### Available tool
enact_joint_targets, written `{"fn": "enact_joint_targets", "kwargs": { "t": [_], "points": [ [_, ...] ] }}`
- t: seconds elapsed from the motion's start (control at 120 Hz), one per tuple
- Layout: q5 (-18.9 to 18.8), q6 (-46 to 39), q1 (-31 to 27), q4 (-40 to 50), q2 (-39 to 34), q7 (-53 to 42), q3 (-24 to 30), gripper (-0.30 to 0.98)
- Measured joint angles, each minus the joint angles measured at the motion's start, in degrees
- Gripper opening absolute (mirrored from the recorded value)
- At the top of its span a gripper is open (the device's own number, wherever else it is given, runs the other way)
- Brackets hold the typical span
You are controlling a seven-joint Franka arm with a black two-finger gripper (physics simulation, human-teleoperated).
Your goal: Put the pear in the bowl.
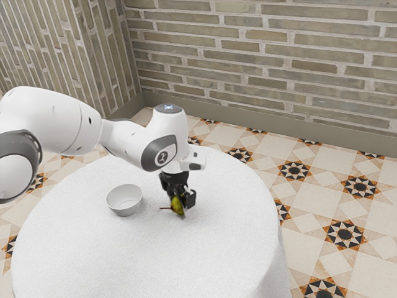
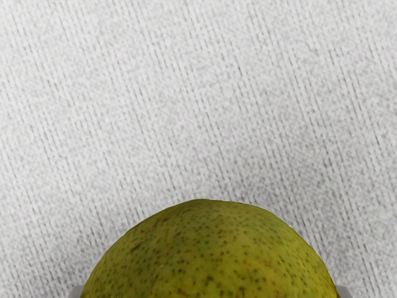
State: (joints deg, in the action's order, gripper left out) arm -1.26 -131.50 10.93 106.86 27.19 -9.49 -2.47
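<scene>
The speckled green pear (image 1: 178, 205), seemingly tilted, is near the white bowl (image 1: 120, 210).

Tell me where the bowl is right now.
In the exterior view, the white bowl stands on the round, white-clothed table, to that view's left of the green pear at the gripper.
</scene>
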Motion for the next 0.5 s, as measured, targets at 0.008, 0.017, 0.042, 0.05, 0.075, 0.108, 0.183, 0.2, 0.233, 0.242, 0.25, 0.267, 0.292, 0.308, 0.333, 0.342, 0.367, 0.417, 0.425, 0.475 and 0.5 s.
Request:
{"fn": "enact_joint_targets", "kwargs": {
  "t": [0.008,0.017,0.042,0.05,0.075,0.108,0.183,0.2,0.233,0.242,0.25,0.267,0.292,0.308,0.333,0.342,0.367,0.417,0.425,0.475,0.5],
  "points": [
    [0.0,0.0,0.0,0.0,-0.1,0.0,0.0,0.31],
    [-0.1,0.0,0.0,0.0,-0.1,0.1,0.0,0.3],
    [-0.2,0.0,0.1,0.0,-0.4,0.2,0.0,0.28],
    [-0.2,0.0,0.1,0.0,-0.5,0.2,0.0,0.27],
    [-0.4,-0.1,0.1,0.0,-0.8,0.4,0.0,0.24],
    [-0.5,-0.1,0.2,0.0,-1.2,0.6,0.0,0.2],
    [-1.2,-0.2,0.2,0.0,-2.1,1.3,0.0,0.11],
    [-1.3,-0.2,0.2,0.0,-2.3,1.5,0.0,0.09],
    [-1.7,-0.2,0.2,0.0,-2.8,1.9,0.0,0.04],
    [-1.8,-0.2,0.2,0.0,-2.9,2.0,0.0,0.03],
    [-1.8,-0.2,0.2,0.0,-3.1,2.1,0.0,0.02],
    [-2.0,-0.2,0.2,0.1,-3.3,2.4,0.0,0.0],
    [-2.3,-0.1,0.2,0.2,-3.8,2.8,0.0,-0.03],
    [-2.5,-0.1,0.2,0.3,-4.0,3.0,0.0,-0.05],
    [-2.8,-0.1,0.2,0.4,-4.4,3.5,-0.1,-0.08],
    [-2.9,0.0,0.2,0.5,-4.5,3.6,-0.1,-0.09],
    [-3.2,0.1,0.1,0.6,-4.9,4.0,-0.1,-0.09],
    [-3.7,0.6,-0.1,0.8,-5.9,4.8,-0.1,-0.09],
    [-3.8,0.6,-0.2,1.0,-6.2,5.0,-0.1,-0.09],
    [-4.1,1.2,-0.8,1.9,-7.6,5.7,-0.1,-0.09],
    [-4.3,1.5,-1.2,2.4,-8.3,6.0,-0.1,-0.09]
  ]
}}
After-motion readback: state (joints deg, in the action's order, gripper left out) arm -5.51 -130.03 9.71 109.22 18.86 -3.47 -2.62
